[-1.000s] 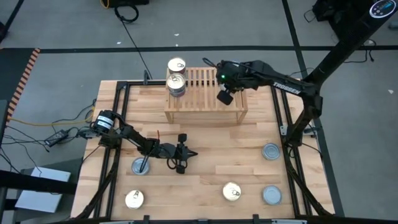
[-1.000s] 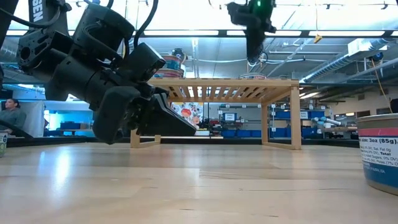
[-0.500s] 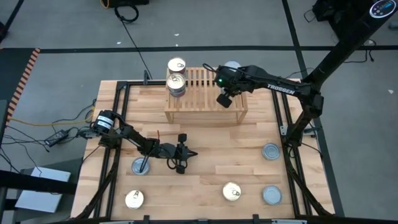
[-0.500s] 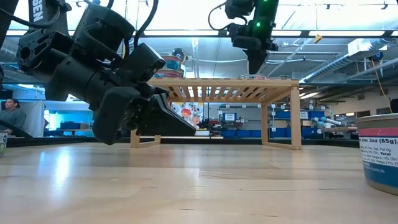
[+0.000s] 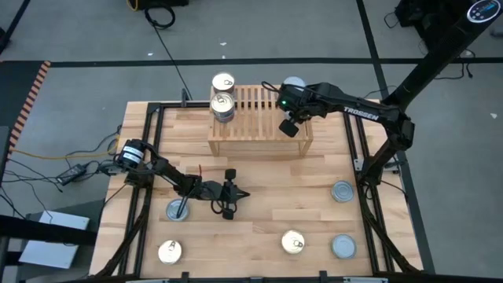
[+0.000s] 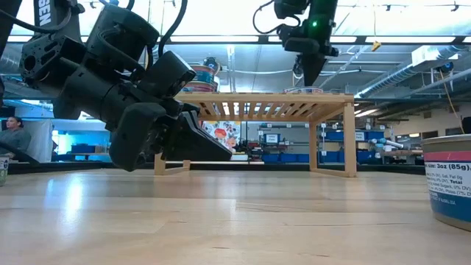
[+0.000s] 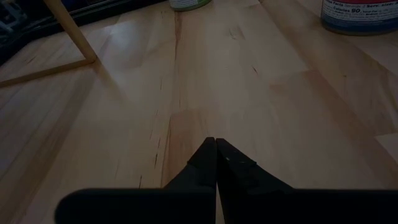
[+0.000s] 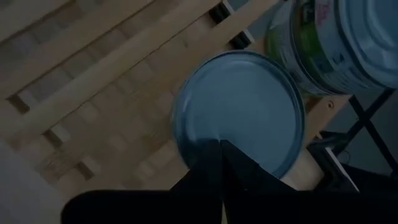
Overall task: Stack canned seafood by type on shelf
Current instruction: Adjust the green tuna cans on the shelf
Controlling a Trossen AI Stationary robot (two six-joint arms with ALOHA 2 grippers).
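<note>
The left end effector (image 5: 233, 193) rests low over the bench (image 5: 314, 181), fingers pressed together and empty, probably parked clear of the work. Gold-topped tins (image 5: 222, 103) stand stacked at the shelf's (image 5: 259, 126) left end. The right end effector (image 5: 288, 126), pressed together too, hovers over a blue-grey-topped tin (image 8: 239, 112) at the shelf's right end, likely sorted apart by type.

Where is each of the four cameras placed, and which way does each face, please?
High: overhead, straight down; both arms, shelf.
Low: tabletop height, level toward shelf; left pincer close by.
Left wrist: along bare table; shut left pincer.
Right wrist: down on silver-topped tin on shelf; shut right pincer.
High and low share the shelf.
</note>
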